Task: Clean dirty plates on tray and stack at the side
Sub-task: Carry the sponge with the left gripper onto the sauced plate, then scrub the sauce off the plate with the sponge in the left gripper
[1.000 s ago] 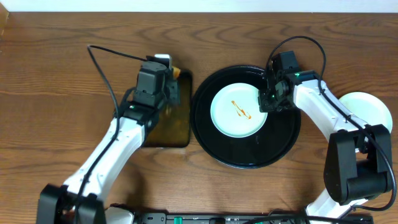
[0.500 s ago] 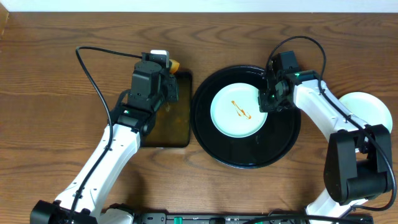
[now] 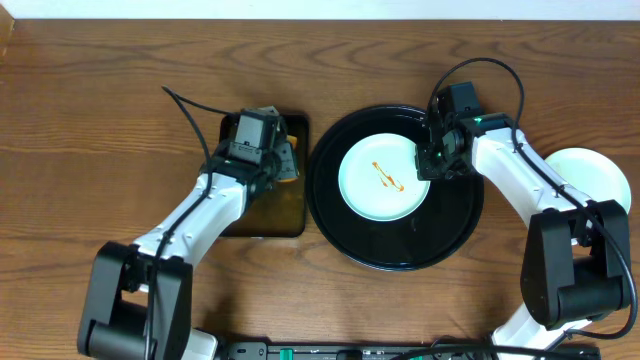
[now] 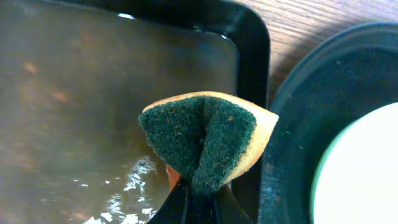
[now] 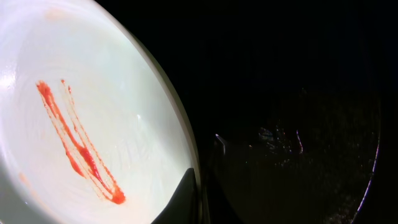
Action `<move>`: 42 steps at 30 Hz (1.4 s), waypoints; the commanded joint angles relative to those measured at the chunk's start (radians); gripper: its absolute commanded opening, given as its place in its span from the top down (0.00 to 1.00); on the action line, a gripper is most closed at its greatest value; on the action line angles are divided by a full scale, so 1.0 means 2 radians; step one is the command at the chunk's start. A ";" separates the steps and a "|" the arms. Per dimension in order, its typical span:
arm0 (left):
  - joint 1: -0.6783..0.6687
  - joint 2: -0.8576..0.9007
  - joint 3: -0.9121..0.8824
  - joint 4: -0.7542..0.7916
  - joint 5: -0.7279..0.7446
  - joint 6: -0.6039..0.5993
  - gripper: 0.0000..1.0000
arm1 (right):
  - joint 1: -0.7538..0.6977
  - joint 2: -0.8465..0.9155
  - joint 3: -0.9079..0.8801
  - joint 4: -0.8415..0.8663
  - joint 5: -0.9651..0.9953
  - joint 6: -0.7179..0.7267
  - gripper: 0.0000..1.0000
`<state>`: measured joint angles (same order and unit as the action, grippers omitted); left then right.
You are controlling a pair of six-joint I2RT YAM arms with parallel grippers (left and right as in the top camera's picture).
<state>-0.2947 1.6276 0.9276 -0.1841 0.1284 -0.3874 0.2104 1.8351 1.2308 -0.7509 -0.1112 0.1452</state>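
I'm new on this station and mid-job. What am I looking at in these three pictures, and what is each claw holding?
Two robot arms at a wooden table. One picture looks down from above; the other two come from cameras on each wrist. The left gripper pinches a folded sponge over the pan of brownish liquid. The right gripper pinches the rim of the sauce-streaked plate on the black tray. Another pale plate sits at far right.
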 commanded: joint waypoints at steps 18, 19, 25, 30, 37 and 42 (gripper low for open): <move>-0.177 0.049 0.037 0.125 0.126 -0.062 0.92 | 0.051 0.000 -0.008 -0.014 -0.012 0.021 0.99; -0.184 0.060 0.037 0.134 0.126 -0.085 0.93 | 0.051 0.000 -0.008 -0.014 -0.012 0.021 0.99; -0.212 0.106 0.037 0.175 0.126 -0.154 0.93 | 0.052 0.000 -0.008 -0.014 -0.012 0.021 0.99; -0.221 0.120 0.036 0.183 0.126 -0.153 0.93 | 0.053 0.000 -0.008 -0.014 -0.012 0.021 0.99; -0.212 0.125 0.036 0.128 0.009 -0.129 0.93 | 0.053 0.000 -0.008 -0.023 -0.012 0.020 0.99; -0.177 0.125 0.036 0.120 -0.066 -0.068 0.93 | 0.053 0.000 -0.008 -0.026 -0.012 0.020 0.99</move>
<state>-0.7094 1.8584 0.9848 0.0593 0.1616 -0.6258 0.3073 1.8355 1.2152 -0.7971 -0.1307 0.1757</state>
